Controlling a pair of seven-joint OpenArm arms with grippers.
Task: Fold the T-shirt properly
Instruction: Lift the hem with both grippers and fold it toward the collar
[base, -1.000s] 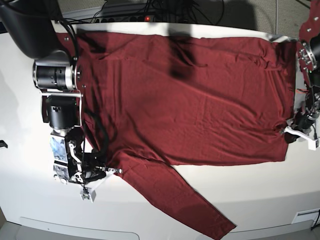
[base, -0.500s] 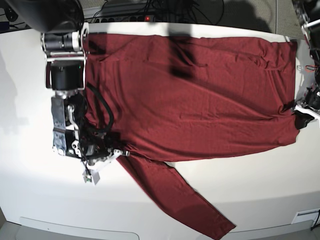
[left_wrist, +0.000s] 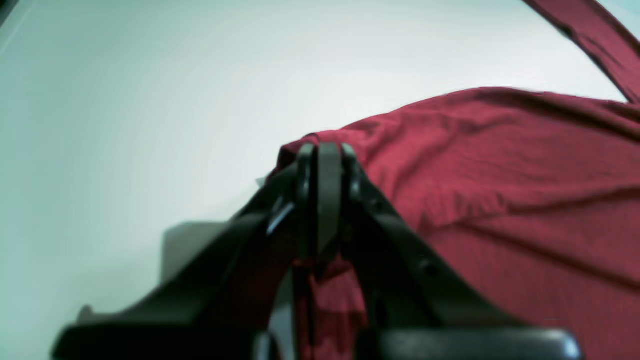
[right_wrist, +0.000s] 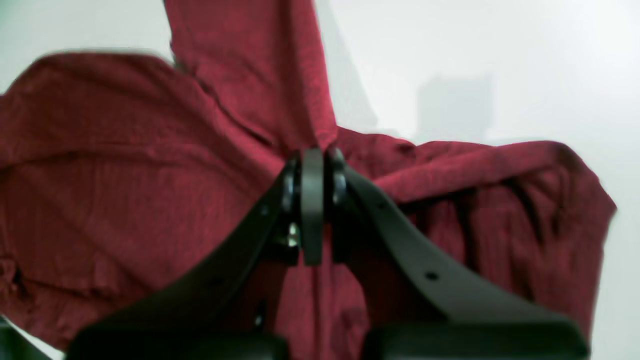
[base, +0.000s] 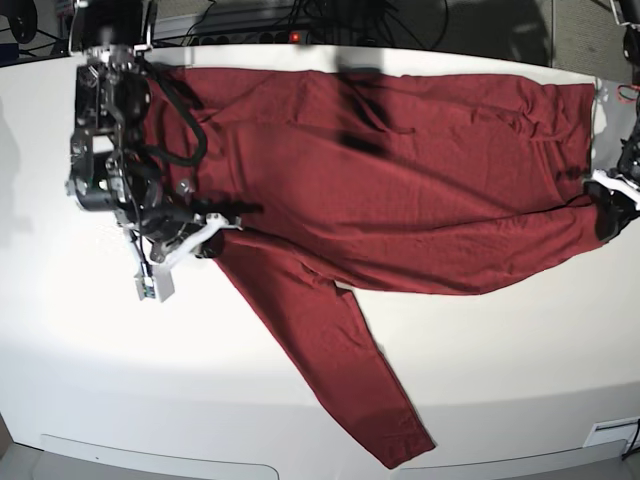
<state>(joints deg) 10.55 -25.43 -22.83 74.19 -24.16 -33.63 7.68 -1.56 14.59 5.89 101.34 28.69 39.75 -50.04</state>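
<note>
The maroon T-shirt (base: 400, 180) lies spread across the white table (base: 500, 380), one long sleeve (base: 320, 350) trailing toward the front edge. My right gripper (base: 205, 238), on the base view's left, is shut on the shirt's near edge by the sleeve joint; the right wrist view shows its jaws closed on bunched fabric (right_wrist: 450, 170). My left gripper (base: 603, 208), at the base view's right edge, is shut on the shirt's hem corner; the left wrist view shows fabric (left_wrist: 450, 165) pinched between closed jaws. Both held edges are lifted and drawn toward the shirt's far side.
Cables and a power strip (base: 300, 35) lie beyond the table's far edge. The table's front edge (base: 300, 455) runs below the sleeve end. A small label (base: 612, 432) sits at the front right corner.
Both grippers have moved toward the table's far side, carrying the shirt's near edge with them. The visible body has narrowed and the sleeve has swung and shifted left.
</note>
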